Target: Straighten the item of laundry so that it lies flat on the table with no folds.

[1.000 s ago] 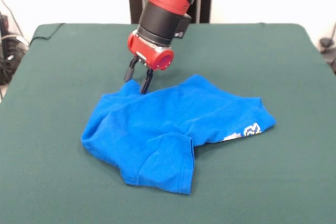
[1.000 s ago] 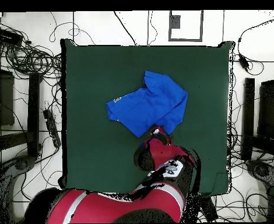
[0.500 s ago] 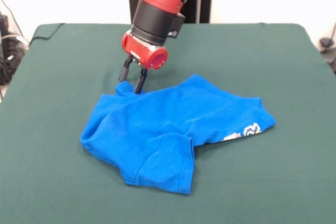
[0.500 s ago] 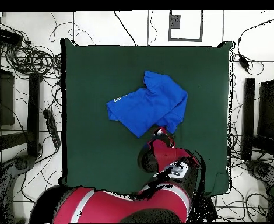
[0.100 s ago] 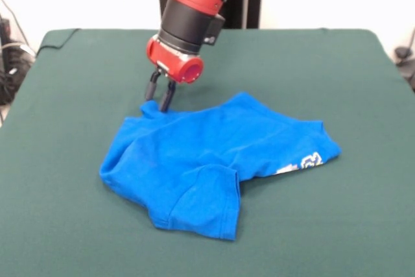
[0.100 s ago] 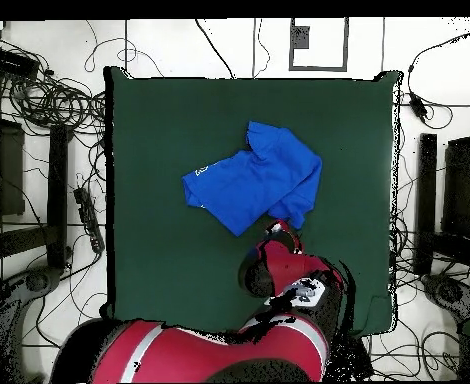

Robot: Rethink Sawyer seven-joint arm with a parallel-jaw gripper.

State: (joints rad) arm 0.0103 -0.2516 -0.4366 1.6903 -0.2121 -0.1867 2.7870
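The item of laundry [image 5: 207,154], a bright blue T-shirt, lies crumpled on the green table [image 5: 311,69], with one sleeve folded over at the front and a white emblem [image 5: 310,159] showing at its right edge. My gripper [image 5: 156,103] stands at the shirt's far left corner, its black fingers still apart around a small raised peak of blue cloth. In the overhead view the shirt [image 6: 254,180] lies near the middle of the table [image 6: 159,130]. My gripper [image 6: 277,227] touches the shirt's lower right edge there.
Green cloth surrounds the shirt on every side. Cables [image 6: 49,100] and dark stands [image 6: 424,200] lie beyond the table's edges in the overhead view. The red arm [image 6: 279,275] hangs over the table's near side.
My gripper has shifted left and slightly farther back in the front view. The shirt's corner has followed it and now forms a small peak. The rest of the shirt lies as before.
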